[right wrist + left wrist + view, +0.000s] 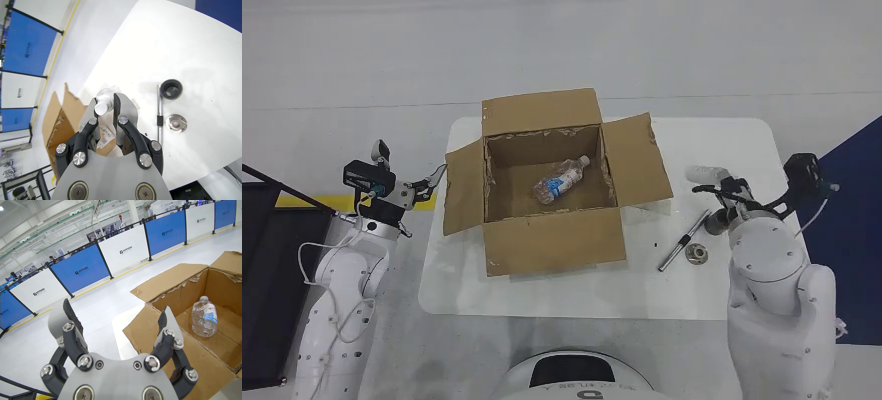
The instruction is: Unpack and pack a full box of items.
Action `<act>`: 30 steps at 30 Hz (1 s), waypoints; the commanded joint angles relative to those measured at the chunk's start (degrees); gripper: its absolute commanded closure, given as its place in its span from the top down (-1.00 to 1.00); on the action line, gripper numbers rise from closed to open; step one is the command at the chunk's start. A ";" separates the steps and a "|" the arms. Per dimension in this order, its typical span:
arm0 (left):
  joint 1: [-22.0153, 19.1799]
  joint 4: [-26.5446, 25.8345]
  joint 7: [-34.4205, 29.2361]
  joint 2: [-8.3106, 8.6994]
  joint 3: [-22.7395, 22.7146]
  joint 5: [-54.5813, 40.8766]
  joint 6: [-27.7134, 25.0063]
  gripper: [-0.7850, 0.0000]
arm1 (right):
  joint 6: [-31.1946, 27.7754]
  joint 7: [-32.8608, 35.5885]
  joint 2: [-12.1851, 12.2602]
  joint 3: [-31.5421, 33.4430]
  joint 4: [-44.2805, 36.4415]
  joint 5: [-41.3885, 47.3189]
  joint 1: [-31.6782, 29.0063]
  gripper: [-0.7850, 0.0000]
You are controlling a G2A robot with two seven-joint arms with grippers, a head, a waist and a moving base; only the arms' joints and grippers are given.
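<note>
Glossy pale floor [143, 275], yellow line [312, 201] along blue and white partition panels [81, 273], white-beamed ceiling [37, 217] overhead.

White counter [542, 295], rounded corners. Open cardboard box [552, 250] sits on it, from centre out toward 9 o'clock, flaps splayed. Toward 4 o'clock a metal rod [685, 240] lies flat. Black ring [171, 91] just beside one rod end. Silver flanged disc [176, 124] near the rod's mid-length, not touching.
</note>
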 commanded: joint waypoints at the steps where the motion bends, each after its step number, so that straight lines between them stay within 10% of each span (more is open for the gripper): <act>1: 0.00 0.00 0.00 0.00 0.00 0.00 0.00 1.00 | -2.91 -2.41 -0.14 -0.96 -0.18 2.13 -0.29 -1.00; 10: 0.00 0.00 0.00 0.00 0.00 0.00 0.00 1.00 | -11.45 -6.01 -0.31 -15.44 -0.18 -2.84 3.93 -1.00; 19: 0.00 0.00 0.00 0.00 0.00 0.00 0.00 1.00 | -8.37 6.54 -0.92 -37.19 -0.18 -24.53 8.73 -1.00; 30: 0.00 0.00 0.00 0.00 0.00 0.00 0.00 1.00 | -7.45 15.41 -4.33 -42.85 16.55 -32.87 16.85 -1.00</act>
